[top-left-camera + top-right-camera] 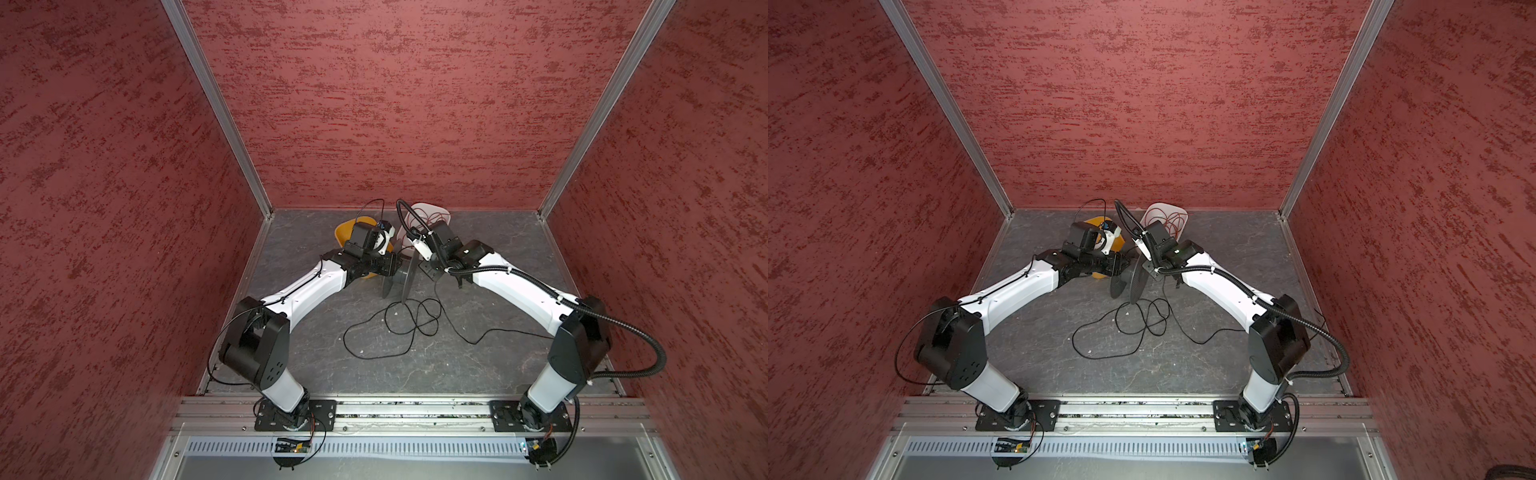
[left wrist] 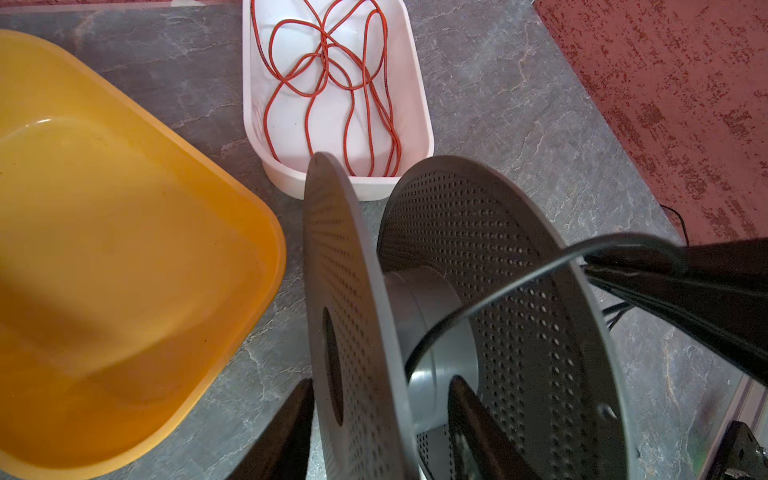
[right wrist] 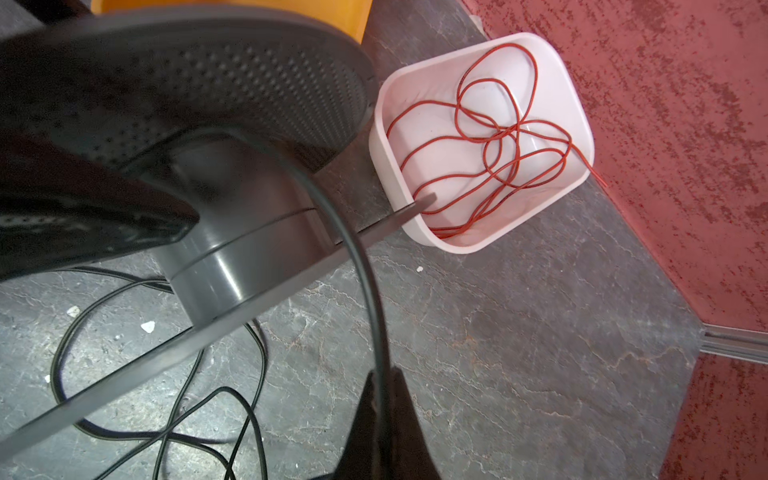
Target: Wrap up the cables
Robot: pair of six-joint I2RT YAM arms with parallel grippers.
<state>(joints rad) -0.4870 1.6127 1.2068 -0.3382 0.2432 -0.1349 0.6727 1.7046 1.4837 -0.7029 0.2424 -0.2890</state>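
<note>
A grey spool point(image 1: 400, 277) point(image 1: 1133, 277) with two perforated flanges stands on edge mid-table. The thin black cable point(image 1: 399, 328) point(image 1: 1125, 328) lies in loose loops in front of it. One strand point(image 3: 353, 232) rises from my right gripper point(image 3: 380, 376) and arcs over the spool hub point(image 2: 440, 328). The right gripper is shut on that strand, just right of the spool. My left gripper point(image 2: 382, 380) straddles the near flange point(image 2: 353, 332). One finger is outside it and one is between the flanges, with a gap left on the inner side.
A yellow tray point(image 2: 274, 249) point(image 1: 344, 232) sits behind and left of the spool. A white bin point(image 2: 420, 104) point(image 3: 384, 124) holding a tangled red wire point(image 3: 498, 137) sits behind it. Red walls enclose the table on three sides. Both arm bases stand on the front rail.
</note>
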